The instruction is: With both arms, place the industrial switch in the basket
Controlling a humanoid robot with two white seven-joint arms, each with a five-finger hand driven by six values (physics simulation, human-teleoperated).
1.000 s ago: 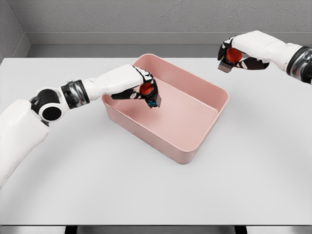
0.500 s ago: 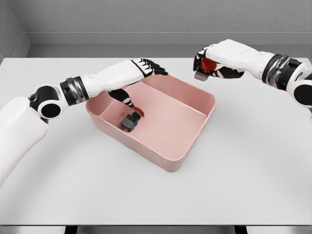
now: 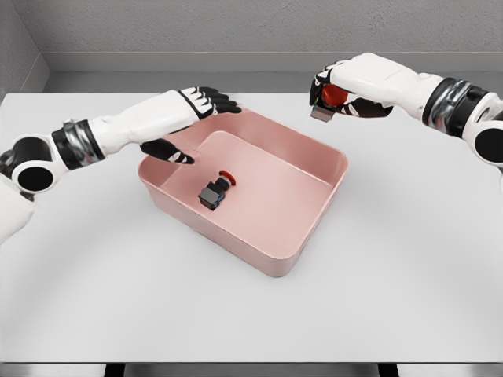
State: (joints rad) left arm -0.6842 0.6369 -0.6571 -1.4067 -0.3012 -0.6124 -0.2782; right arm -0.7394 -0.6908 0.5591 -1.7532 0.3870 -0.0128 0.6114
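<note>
A pink rectangular basket [image 3: 314, 216] sits mid-table. One industrial switch [image 3: 214, 191], dark grey with a red button, lies on its side on the basket floor near the left wall. My left hand [image 3: 189, 118] hovers over the basket's left rim, fingers spread and holding nothing. My right hand [image 3: 334, 98] is above the basket's far right corner, curled around a second switch [image 3: 328, 100] with its red button and grey body showing between the fingers.
The white table [image 3: 251, 314] stretches around the basket, with a grey wall behind. The basket stands at an angle to the table edges.
My left hand let the first switch go; it dropped onto the basket floor and the hand opened and drew back left. The basket slid left. My right hand carried its switch toward the basket.
</note>
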